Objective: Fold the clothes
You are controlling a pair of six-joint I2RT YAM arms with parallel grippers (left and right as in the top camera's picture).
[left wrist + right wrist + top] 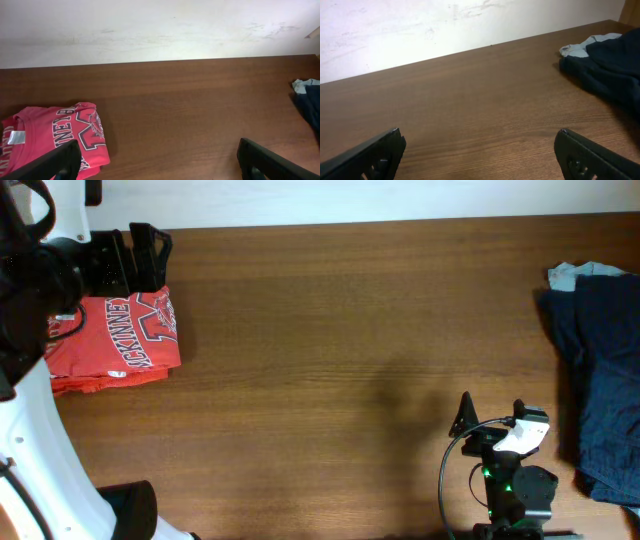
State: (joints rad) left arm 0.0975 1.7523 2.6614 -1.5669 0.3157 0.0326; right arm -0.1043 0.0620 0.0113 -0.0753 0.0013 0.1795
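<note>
A folded red-orange T-shirt (pixel 115 340) with white-and-navy "McKinney" lettering lies at the table's left edge. In the left wrist view it (pixel 55 132) sits at lower left, with its white neck tag (pixel 15 137) showing. My left gripper (pixel 143 255) is open and empty just behind the shirt's far edge; in its wrist view the gripper (pixel 157 165) has its left finger over the shirt's corner. My right gripper (pixel 492 417) is open and empty near the front right; its wrist view shows the gripper (pixel 480 155) above bare wood.
A pile of dark navy clothing (pixel 605 380) with a light blue piece (pixel 570 275) lies at the right edge, also in the right wrist view (pixel 610 60) and the left wrist view (pixel 310 102). The brown wooden table (pixel 330 330) meets a white wall behind.
</note>
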